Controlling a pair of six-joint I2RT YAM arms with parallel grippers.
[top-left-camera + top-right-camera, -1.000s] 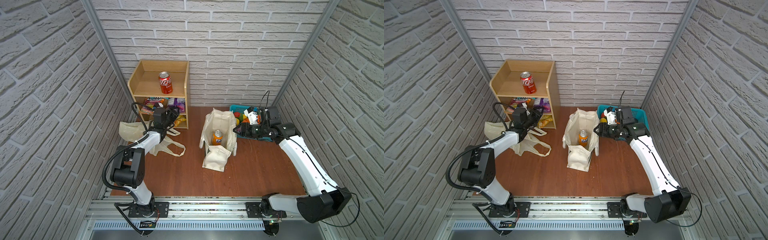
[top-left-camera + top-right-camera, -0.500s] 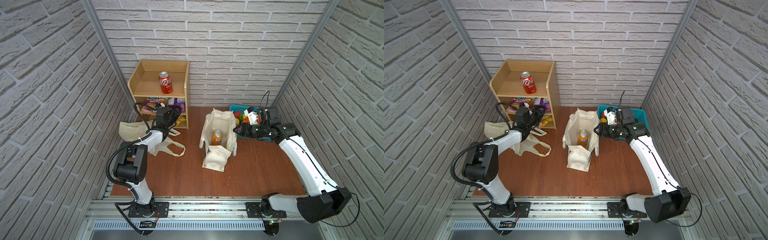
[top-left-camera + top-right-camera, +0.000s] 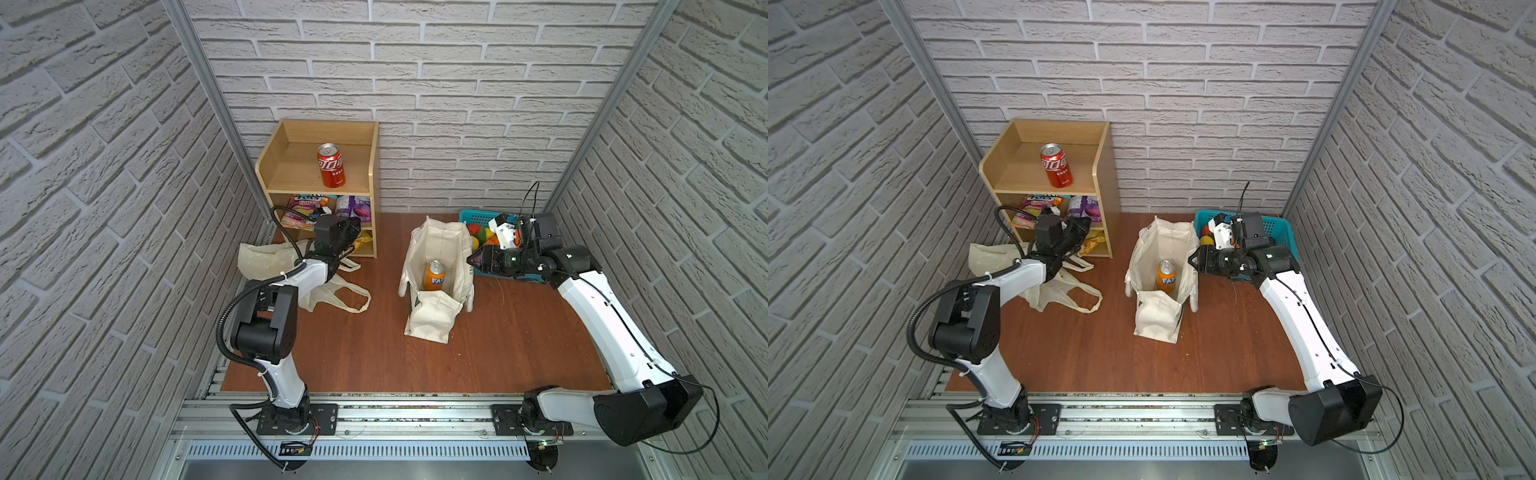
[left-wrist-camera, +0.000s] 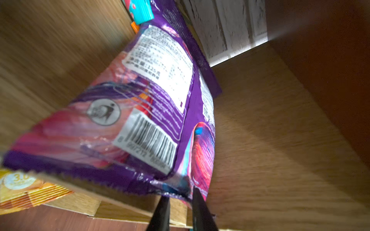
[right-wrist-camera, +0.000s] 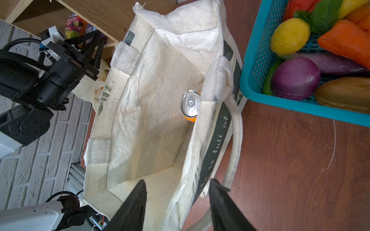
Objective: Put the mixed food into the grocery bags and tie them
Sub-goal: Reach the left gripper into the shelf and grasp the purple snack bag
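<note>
**Left gripper [image 4: 180, 193] pinches purple snack packet [image 4: 140, 120]**

Jaws nearly closed on its blurred corner, in the shelf [image 3: 291, 174] left of the cream tote [image 5: 150, 100]. Right gripper [image 5: 178, 182], half-spread, straddles that tote's wall, gripping nothing; orange soda can [image 5: 190, 104] inside. Red-brown tabletop [image 3: 498, 340], white brick walls [image 3: 457, 83]. Tote band: "is full of".

The brown table [image 3: 374, 353] carries a wooden shelf unit [image 3: 291, 174], a standing cream tote [image 3: 434, 322], a limp plastic bag [image 3: 262, 259] and a turquoise basket [image 3: 473, 217]; a red can [image 3: 331, 165] tops the shelf, a purple snack packet [image 3: 356, 205] lies below
</note>
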